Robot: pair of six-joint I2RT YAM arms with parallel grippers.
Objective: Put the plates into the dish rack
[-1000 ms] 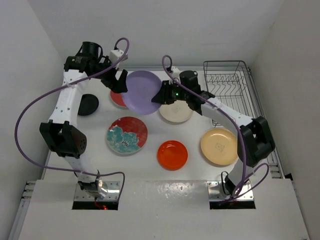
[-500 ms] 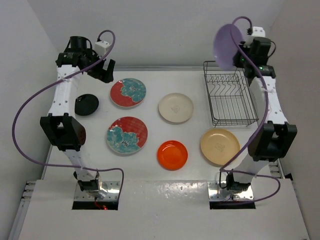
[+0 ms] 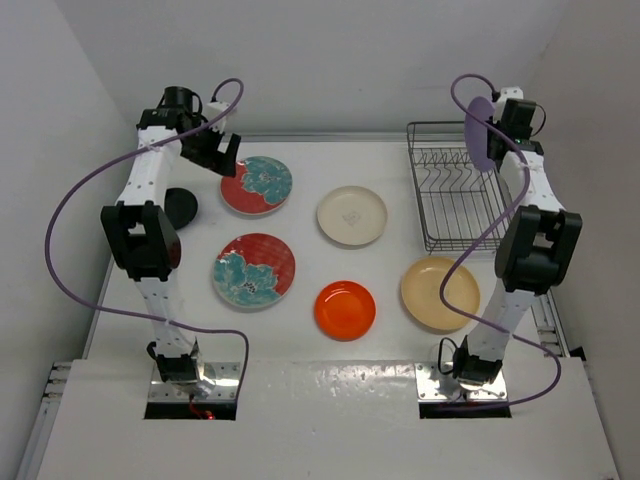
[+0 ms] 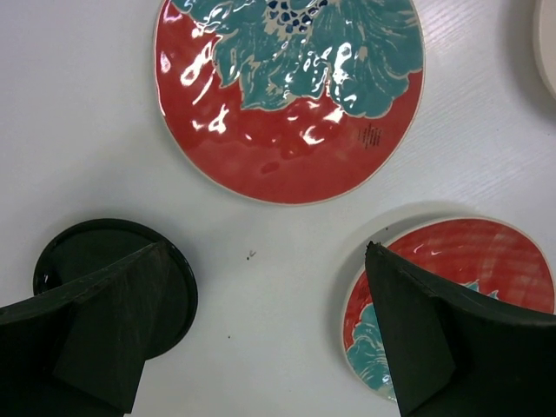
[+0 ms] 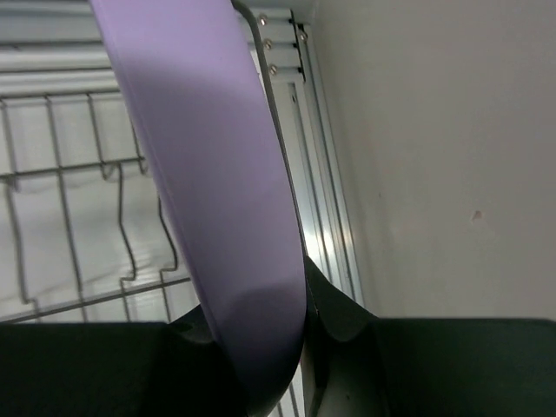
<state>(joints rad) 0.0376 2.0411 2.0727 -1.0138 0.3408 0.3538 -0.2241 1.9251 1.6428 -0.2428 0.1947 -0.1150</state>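
At the upper right of the overhead view, the right jaws are clamped nearly closed on the rim of the lavender plate (image 3: 481, 135), which is held on edge over the upper right part of the dish rack (image 3: 460, 205). At the upper left, the left jaws stand wide open and empty above the worktop (image 3: 300, 240), between a red flowered plate (image 4: 291, 95) and the small black plate (image 4: 113, 278). The cream plate (image 3: 351, 215), orange plate (image 3: 344, 309), tan-yellow plate (image 3: 438, 293) and second red flowered plate (image 3: 254, 270) lie flat across the middle.

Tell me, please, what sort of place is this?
Probably a robot test cell, not a kitchen: bare white walls enclose a white table with two arms bolted at its near edge, loose plates and a wire dish rack.
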